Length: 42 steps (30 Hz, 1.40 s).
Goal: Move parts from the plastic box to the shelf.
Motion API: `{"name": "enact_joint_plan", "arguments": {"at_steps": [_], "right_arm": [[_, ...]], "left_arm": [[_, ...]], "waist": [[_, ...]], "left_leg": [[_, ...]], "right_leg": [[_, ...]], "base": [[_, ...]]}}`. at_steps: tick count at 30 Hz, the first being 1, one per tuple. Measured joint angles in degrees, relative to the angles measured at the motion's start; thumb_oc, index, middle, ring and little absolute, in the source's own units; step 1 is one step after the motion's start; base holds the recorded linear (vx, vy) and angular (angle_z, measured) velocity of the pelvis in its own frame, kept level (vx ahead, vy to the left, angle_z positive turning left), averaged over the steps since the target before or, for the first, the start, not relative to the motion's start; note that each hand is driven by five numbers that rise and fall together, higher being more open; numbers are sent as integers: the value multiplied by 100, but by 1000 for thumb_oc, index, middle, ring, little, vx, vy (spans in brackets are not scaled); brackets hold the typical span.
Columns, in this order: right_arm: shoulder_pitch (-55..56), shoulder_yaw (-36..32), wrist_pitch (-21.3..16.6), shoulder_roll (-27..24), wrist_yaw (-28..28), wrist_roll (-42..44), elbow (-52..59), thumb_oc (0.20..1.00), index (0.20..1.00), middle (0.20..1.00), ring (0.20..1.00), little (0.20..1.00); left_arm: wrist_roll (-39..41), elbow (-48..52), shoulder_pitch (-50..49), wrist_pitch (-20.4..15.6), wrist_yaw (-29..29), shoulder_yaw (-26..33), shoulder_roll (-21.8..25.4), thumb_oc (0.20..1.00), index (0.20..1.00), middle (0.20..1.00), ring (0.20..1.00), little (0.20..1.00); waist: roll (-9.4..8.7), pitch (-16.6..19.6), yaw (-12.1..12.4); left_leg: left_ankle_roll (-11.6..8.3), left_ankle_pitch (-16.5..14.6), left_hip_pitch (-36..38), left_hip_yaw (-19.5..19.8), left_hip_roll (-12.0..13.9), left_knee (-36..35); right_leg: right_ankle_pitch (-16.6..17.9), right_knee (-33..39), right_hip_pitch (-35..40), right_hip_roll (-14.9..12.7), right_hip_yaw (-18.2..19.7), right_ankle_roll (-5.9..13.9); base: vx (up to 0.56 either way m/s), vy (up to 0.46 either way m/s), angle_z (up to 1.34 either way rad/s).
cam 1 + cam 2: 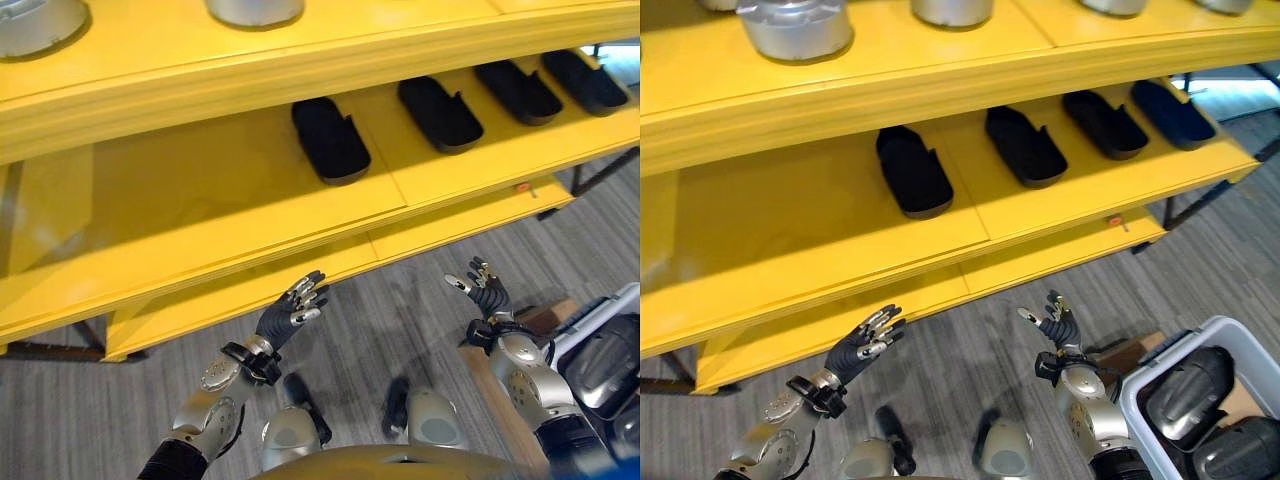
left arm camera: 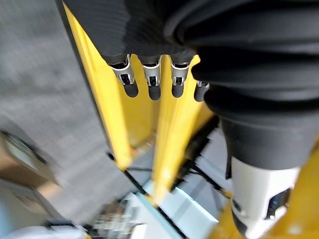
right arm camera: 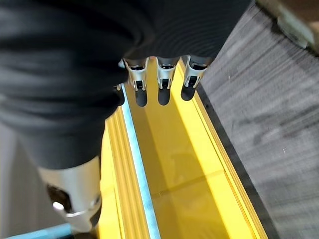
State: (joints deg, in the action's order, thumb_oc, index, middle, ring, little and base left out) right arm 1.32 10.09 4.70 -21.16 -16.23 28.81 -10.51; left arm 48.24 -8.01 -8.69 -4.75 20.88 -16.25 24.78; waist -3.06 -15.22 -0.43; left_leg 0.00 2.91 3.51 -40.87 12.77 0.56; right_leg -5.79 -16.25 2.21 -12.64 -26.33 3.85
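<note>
Right eye view cuts off the grey plastic box (image 1: 1240,335) at the near right corner, so only part of its rim and two dark parts (image 1: 1185,385) inside it can be made out; their exact shape is hard to tell. On the top level of the yellow shelf (image 1: 790,250), silver metal parts (image 1: 795,28) are cropped by the far edge of the picture. Going left to right along the middle level, the left stretch is bare, then four black moulded trays (image 1: 912,172) sit in a row toward the far right. A small orange spot (image 1: 1116,221) shows on the shelf's lowest board near the right end. The left hand (image 1: 862,345) hovers over the grey floor (image 1: 970,350) just in front of the lowest board, fingers relaxed and slightly spread, holding nothing. The right hand (image 1: 1055,322) is raised near it, to the right, fingers also loosely spread and empty, with the box just beside its forearm on the right. The parts lie in the box, nearer than the right hand and apart from it, untouched by either hand.
</note>
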Motion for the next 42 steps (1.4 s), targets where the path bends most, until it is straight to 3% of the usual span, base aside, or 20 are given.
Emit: {"name": "enact_joint_plan", "arguments": {"at_steps": [1, 2, 3, 4, 7, 10, 13, 19, 20, 23, 24, 25, 26, 28, 29, 30, 34, 36, 38, 42], "right_arm": [[-7, 0, 6, -2, -16, 0, 0, 1000, 1000, 1000, 1000, 1000], [-63, 18, 77, -6, -81, -1, 3, 1000, 1000, 1000, 1000, 1000], [-100, 22, 102, -39, -146, -1, -12, 1000, 1000, 1000, 1000, 1000], [-50, 42, 156, -180, -288, -2, 3, 1000, 1000, 1000, 1000, 1000], [183, -2, 286, -529, -492, -3, -51, 1000, 1000, 1000, 1000, 1000], [488, -312, 431, -613, -831, -105, -70, 1000, 1000, 1000, 1000, 1000], [685, -526, 451, -564, -1150, -257, -114, 1000, 1000, 1000, 1000, 1000], [768, -792, 499, -533, -1581, -472, -515, 1000, 1000, 1000, 1000, 1000], [762, -771, 491, -515, -1561, -523, -522, 1000, 1000, 1000, 1000, 1000], [689, -750, 417, -421, -1514, -610, -519, 1000, 1000, 1000, 1000, 1000], [568, -710, 356, -412, -1405, -727, -519, 1000, 1000, 1000, 1000, 1000], [551, -727, 310, -422, -1354, -816, -502, 1000, 1000, 1000, 1000, 1000], [545, -723, 263, -446, -1271, -869, -497, 1000, 1000, 1000, 1000, 1000], [585, -733, 243, -469, -1166, -875, -451, 1000, 1000, 1000, 1000, 1000], [627, -729, 245, -478, -1144, -874, -453, 1000, 1000, 1000, 1000, 1000], [704, -703, 250, -339, -1085, -880, -509, 1000, 1000, 1000, 1000, 1000], [758, -343, 244, -131, -1020, -876, -379, 1000, 1000, 1000, 1000, 1000], [675, -132, 242, -125, -1021, -873, -376, 1000, 1000, 1000, 1000, 1000], [403, 86, 242, -75, -904, -878, -375, 1000, 1000, 1000, 1000, 1000], [334, 179, 258, -12, -647, -897, -375, 1000, 1000, 1000, 1000, 1000]], "left_arm": [[38, -6, -37, -6, -1, 55, 17, 1000, 1000, 1000, 1000, 1000], [71, -56, -140, -53, -10, 177, 91, 1000, 1000, 1000, 1000, 1000], [72, -118, -165, -60, -18, 238, 28, 1000, 1000, 1000, 1000, 1000], [71, -190, -191, -55, -20, 224, -86, 1000, 1000, 1000, 1000, 1000], [72, -179, -139, -56, -6, 234, -327, 1000, 1000, 1000, 1000, 1000], [81, -167, -144, -30, 7, 321, -470, 1000, 1000, 1000, 1000, 1000], [81, -67, -171, 55, 51, 402, -549, 1000, 1000, 1000, 1000, 1000], [71, 16, -57, 184, -39, 229, -605, 1000, 1000, 1000, 1000, 1000], [73, 14, -29, 177, -142, 231, -608, 1000, 1000, 1000, 1000, 1000], [74, 36, 5, 156, -308, 244, -528, 1000, 1000, 1000, 1000, 1000], [73, 87, -41, 38, -402, 277, -493, 1000, 1000, 1000, 1000, 1000], [60, 201, -46, 8, -481, 281, -480, 1000, 1000, 1000, 1000, 1000], [54, 316, -59, -81, -510, 287, -477, 1000, 1000, 1000, 1000, 1000], [28, 372, -78, -102, -500, 292, -476, 1000, 1000, 1000, 1000, 1000], [8, 378, -52, -103, -499, 297, -486, 1000, 1000, 1000, 1000, 1000], [-64, 374, -58, -124, -466, 354, -458, 1000, 1000, 1000, 1000, 1000], [-183, 315, -136, -105, -476, 273, -256, 1000, 1000, 1000, 1000, 1000], [-187, 341, -138, -123, -516, 269, -238, 1000, 1000, 1000, 1000, 1000], [-189, 337, -87, -125, -593, 257, -250, 1000, 1000, 1000, 1000, 1000], [-534, 297, 9, -245, -572, 211, -311, 1000, 1000, 1000, 1000, 1000]], "waist": [[-143, 80, 49], [-289, 166, 143], [-271, 174, 135], [-128, 251, -49], [37, 315, -236], [119, 352, -403], [167, 317, -544], [316, 215, -875], [312, 211, -783], [161, 164, -593], [-1, 110, -468], [-24, 137, -592], [-55, 123, -518], [67, 138, -568], [144, 135, -610], [304, 192, -633], [139, 310, -580], [172, 315, -475], [224, 302, -395], [292, 363, -502]], "left_leg": [[-70, 30, 20, -147, 42, 61], [-181, -24, 31, -438, 154, 319], [-198, -23, 62, -462, 264, 408], [-214, 25, 46, -404, 462, 473], [-267, 85, 23, -198, 601, 451], [-372, 185, 63, -96, 687, 435], [-634, 265, 150, -181, 656, 158], [-627, 340, 313, -406, 574, -41], [-703, 416, 374, -77, 574, 27], [-546, 547, 432, 1107, 544, 412], [-469, 345, 371, 1905, 418, 776], [-564, 31, 340, 2267, 104, 490], [-448, -171, 356, 2577, -403, 171], [-311, -180, 327, 2578, -864, -218], [-250, -134, 322, 2580, -928, -300], [-49, -257, 462, 2442, -920, -548], [-152, -332, 435, 2243, -988, -599], [-84, -300, 463, 2351, -1104, -586], [3, -373, 533, 2938, -1124, -566], [-14, -582, 718, 2716, -1114, -594]], "right_leg": [[10, 340, 147, 12, -105, 6], [58, 1057, 381, 233, -175, 13], [124, 1267, 464, 351, -108, -21], [253, 1477, 498, 611, -72, -140], [322, 1641, 466, 864, 135, -246], [433, 1754, 350, 995, 440, -344], [457, 1722, 212, 1037, 511, -330], [276, 1273, -168, 967, 820, -307], [196, 1061, -327, 969, 1043, -368], [206, 935, -419, 952, 1624, -459], [346, 1036, -326, 878, 2109, -516], [489, 1231, -291, 856, 2332, -502], [602, 1406, -315, 767, 2575, -498], [853, 1752, -160, 818, 2668, -375], [863, 1795, -105, 887, 2648, -357], [818, 1818, -66, 1089, 2675, -308], [777, 1686, -290, 1033, 2587, -203], [840, 1642, -384, 1034, 2791, -190], [948, 1730, -371, 1049, 3092, -128], [890, 1617, -399, 1071, 3126, -65]], "base": [[-111, -305, -154], [-103, -207, -133], [-99, -196, -121], [-128, -270, -60], [-107, -266, -42], [-124, -354, -49], [-77, -239, -17], [-47, -319, -33], [38, -217, -82], [29, -68, -110], [31, -131, -133], [54, -151, -155], [82, -93, -106], [68, -35, -67], [74, -16, -18], [145, -42, -23], [124, -18, -31], [153, 56, -47], [197, 152, -88], [230, 219, -35]]}}
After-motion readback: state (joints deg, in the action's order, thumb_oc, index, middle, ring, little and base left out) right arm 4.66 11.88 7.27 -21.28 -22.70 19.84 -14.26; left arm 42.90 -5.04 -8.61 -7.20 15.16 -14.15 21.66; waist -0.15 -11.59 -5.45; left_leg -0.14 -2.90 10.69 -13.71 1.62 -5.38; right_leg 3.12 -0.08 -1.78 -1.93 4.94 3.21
